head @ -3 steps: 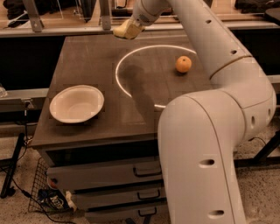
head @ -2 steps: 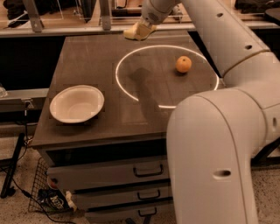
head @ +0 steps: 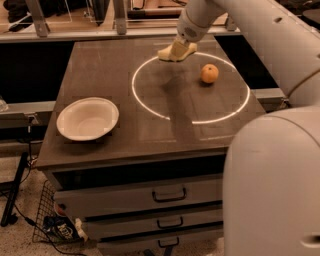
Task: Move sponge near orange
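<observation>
The pale yellow sponge (head: 171,53) hangs in my gripper (head: 180,48), which is shut on it at the far side of the table. It is held a little above the tabletop, over the far edge of the white ring. The orange (head: 209,73) sits on the table inside the ring, to the right of the sponge and a little nearer, a short gap away. My arm comes in from the upper right and fills the right side of the view.
A white bowl (head: 87,119) stands at the table's front left. The dark wooden table (head: 100,65) has drawers (head: 169,194) below. A rail with posts (head: 119,15) runs behind the table. A wire basket (head: 50,220) sits on the floor at the left.
My gripper has carried the sponge to the right and nearer, from the table's far edge towards the orange. The orange and bowl have not moved.
</observation>
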Motion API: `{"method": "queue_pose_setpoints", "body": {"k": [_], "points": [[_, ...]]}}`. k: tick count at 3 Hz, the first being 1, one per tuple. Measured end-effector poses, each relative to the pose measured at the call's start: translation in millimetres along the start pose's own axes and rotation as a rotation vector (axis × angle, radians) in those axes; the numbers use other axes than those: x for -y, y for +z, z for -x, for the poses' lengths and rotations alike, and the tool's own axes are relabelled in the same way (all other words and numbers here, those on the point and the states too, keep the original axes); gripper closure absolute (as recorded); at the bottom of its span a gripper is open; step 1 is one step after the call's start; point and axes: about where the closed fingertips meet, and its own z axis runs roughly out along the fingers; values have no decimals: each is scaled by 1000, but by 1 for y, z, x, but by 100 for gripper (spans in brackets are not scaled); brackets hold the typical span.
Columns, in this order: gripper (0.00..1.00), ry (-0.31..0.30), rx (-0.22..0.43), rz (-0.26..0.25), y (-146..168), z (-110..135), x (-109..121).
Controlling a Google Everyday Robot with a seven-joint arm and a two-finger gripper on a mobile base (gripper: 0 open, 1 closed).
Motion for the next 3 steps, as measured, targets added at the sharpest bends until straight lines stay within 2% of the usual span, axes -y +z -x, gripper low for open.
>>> {"method": "queue_pose_setpoints", "body": {"k": [1,2,3], "points": [[87,48,-37,41,10,-22,-23],[62,79,-60,65,16,-36,-38],[40,87,-69,69,19,-42,-40]]}}
